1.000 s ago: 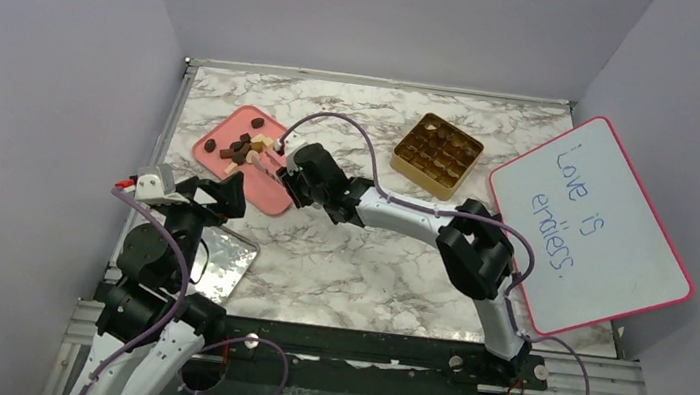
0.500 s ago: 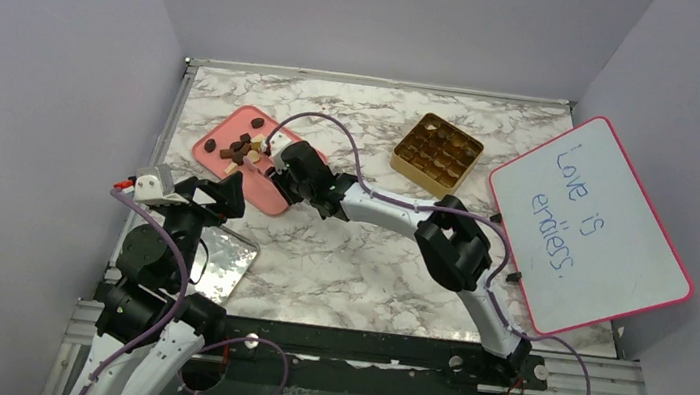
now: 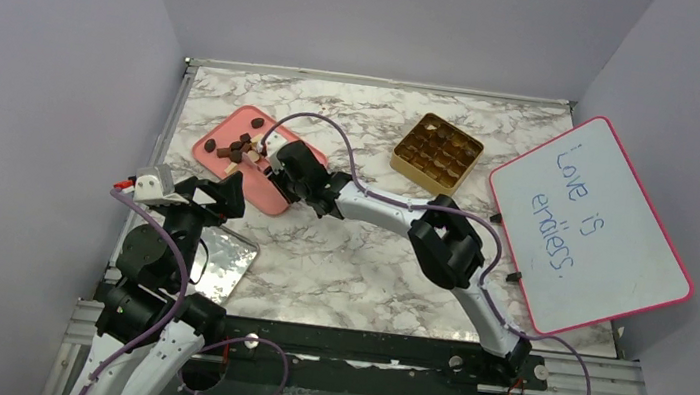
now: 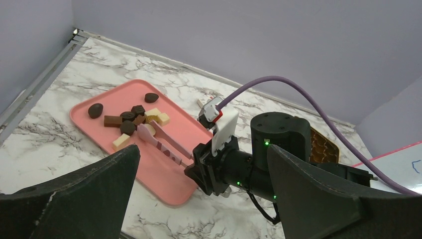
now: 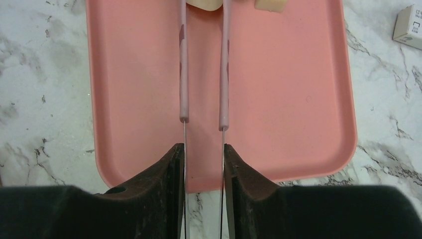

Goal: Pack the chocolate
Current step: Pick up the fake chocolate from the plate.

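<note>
Chocolate (image 5: 270,4) & tweezers (image 5: 183,74) cut off at R-wrist view top.

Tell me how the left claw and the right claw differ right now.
The left claw is wide open and empty; the right claw is shut on the pink tweezers. The right claw sits at the edge of the pink tray, tweezers reaching over it; the left claw is short of the tray. Both have black fingers.

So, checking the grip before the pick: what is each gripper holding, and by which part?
Right gripper pinches the tweezers by their bare metal rear ends, behind the pink sleeves. Left gripper is open, holding nothing.
</note>
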Available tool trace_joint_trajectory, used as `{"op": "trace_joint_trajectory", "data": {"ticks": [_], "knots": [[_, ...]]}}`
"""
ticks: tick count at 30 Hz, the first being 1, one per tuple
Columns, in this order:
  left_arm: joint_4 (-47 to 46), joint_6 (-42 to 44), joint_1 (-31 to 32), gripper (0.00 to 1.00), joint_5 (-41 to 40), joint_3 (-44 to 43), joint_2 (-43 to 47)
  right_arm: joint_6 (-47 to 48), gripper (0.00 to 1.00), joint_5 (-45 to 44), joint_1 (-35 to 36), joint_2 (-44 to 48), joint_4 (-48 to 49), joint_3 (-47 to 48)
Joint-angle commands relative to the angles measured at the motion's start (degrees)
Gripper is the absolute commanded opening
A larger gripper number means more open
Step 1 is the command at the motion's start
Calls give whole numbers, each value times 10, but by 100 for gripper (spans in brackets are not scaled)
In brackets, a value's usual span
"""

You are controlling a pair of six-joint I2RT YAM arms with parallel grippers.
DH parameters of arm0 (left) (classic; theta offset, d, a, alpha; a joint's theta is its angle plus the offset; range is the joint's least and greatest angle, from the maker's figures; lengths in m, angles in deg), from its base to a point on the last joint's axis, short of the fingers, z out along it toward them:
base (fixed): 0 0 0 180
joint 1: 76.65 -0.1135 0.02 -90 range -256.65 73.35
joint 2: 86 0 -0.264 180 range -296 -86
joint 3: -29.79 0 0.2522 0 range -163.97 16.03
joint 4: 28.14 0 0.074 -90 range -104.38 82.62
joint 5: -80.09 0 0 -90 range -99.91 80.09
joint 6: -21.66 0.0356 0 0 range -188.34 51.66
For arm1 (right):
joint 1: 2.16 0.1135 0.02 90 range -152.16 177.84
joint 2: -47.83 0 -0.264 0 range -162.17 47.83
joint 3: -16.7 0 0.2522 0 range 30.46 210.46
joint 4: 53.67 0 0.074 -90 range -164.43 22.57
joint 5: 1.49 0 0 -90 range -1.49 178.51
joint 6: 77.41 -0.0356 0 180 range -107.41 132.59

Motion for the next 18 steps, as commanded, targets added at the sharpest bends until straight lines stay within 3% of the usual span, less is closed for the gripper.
{"op": "trace_joint_trajectory", "data": {"ticks": [1, 18], "knots": [[-5, 8, -2, 99, -12, -3, 2, 5, 34, -17, 4, 9, 4, 0], [-5, 8, -2, 99, -9, 0, -3, -42, 25, 16, 3, 155, 9, -124]]}}
